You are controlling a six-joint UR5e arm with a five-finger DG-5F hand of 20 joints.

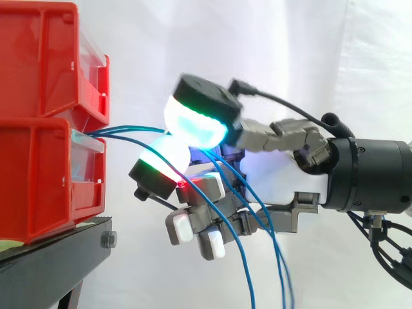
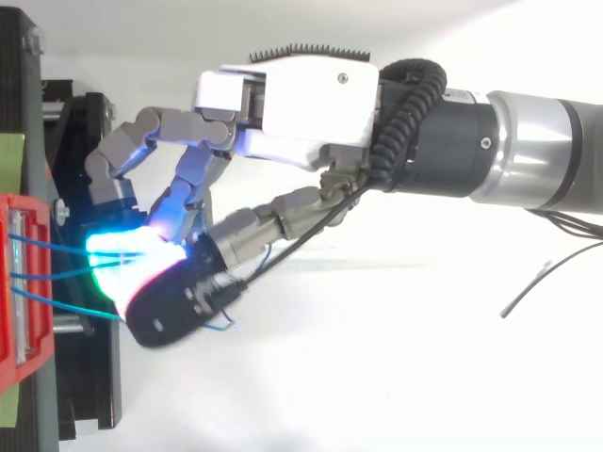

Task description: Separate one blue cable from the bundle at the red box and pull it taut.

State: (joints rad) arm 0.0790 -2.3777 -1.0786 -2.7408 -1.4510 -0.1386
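Several thin blue cables (image 1: 132, 131) come out of the slot between the two stacked red boxes (image 1: 38, 180) and run right to the hand (image 1: 280, 183). Two glowing pads, the upper cyan-green fingertip (image 1: 196, 119) and the lower white-green one (image 1: 164, 159), close together on a blue cable just right of the boxes. Other blue strands pass through the curled lower fingers (image 1: 193, 226) and hang down to the bottom edge. From above, the hand (image 2: 301, 104) reaches left, and its lit tips meet the blue cables (image 2: 42, 247) near the red box (image 2: 17, 311).
The red boxes rest on a black stand (image 1: 58, 257) at the left, with a white curtain behind. The arm enters from the right. The loose cable ends dangle below the hand.
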